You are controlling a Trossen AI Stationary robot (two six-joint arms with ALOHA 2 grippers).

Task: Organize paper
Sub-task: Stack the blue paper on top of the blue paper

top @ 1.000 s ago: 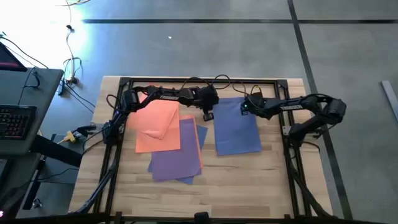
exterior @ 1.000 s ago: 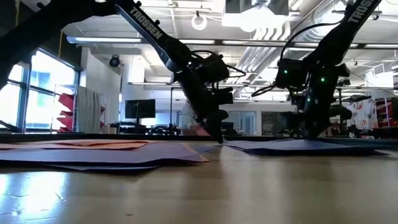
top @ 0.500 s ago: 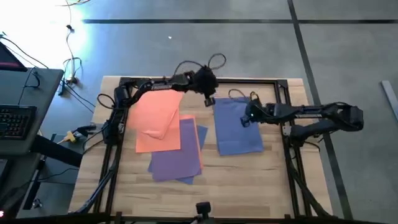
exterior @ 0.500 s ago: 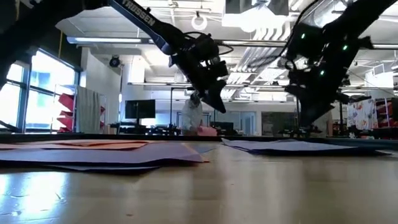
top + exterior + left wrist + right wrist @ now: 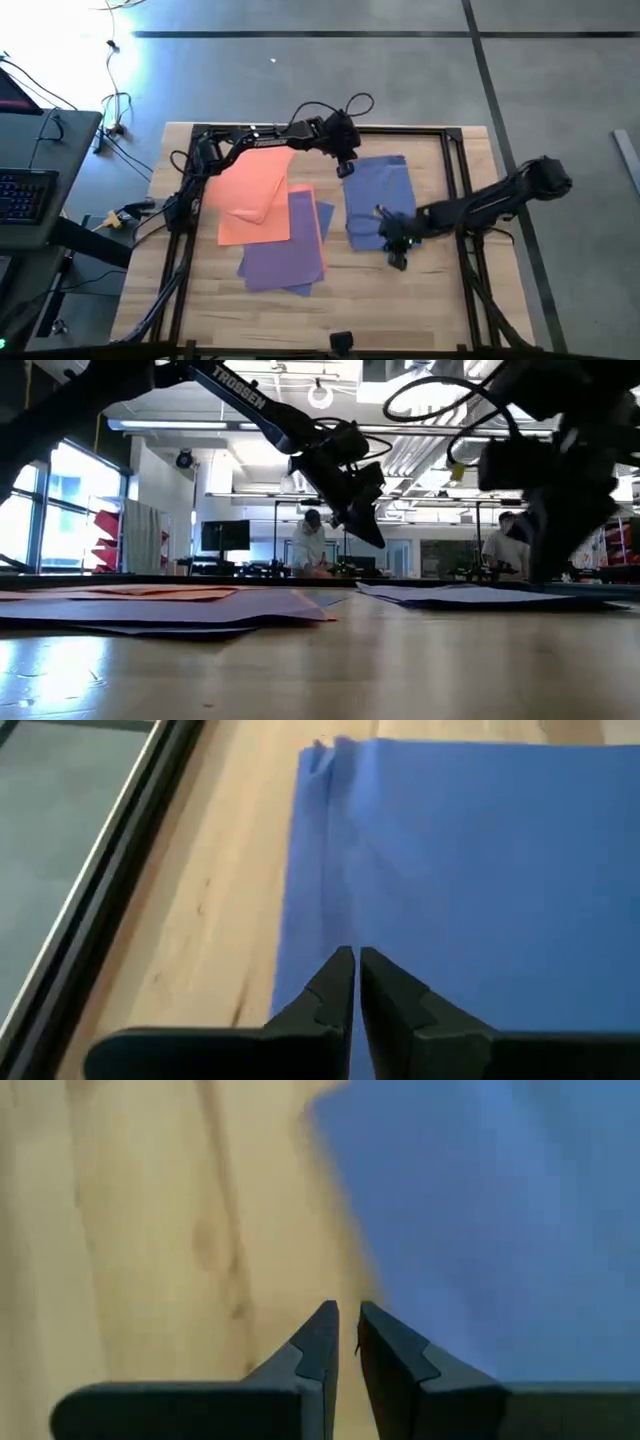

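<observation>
The paper lies flat in two groups. A blue stack [image 5: 385, 200] is at the centre right. An orange sheet [image 5: 255, 190], one corner folded over, overlaps purple sheets [image 5: 285, 245] at the centre left, with a blue edge [image 5: 325, 215] peeking out beneath. My left gripper [image 5: 346, 168] is shut and hangs above the blue stack's far left corner [image 5: 320, 760], clear of the table in the low view [image 5: 378, 542]. My right gripper [image 5: 393, 255] is shut, low at the stack's near right corner, over its edge [image 5: 340, 1230]. My right gripper points down with shut fingers beside the blue stack's near right corner. Whether its tips touch the paper or the wood, I cannot tell.
A black metal frame [image 5: 455, 160] runs along the table's far, left and right sides. Bare wood [image 5: 400, 300] stretches along the near edge. People stand in the room beyond the table [image 5: 310, 545]. A desk with a keyboard [image 5: 25, 195] is left of the table.
My left gripper has risen off the table near the blue stack's far left corner and now hangs above it. My right gripper has travelled from the blue stack's far edge toward the table's near edge, to the stack's near right corner. The sheets lie much as before.
</observation>
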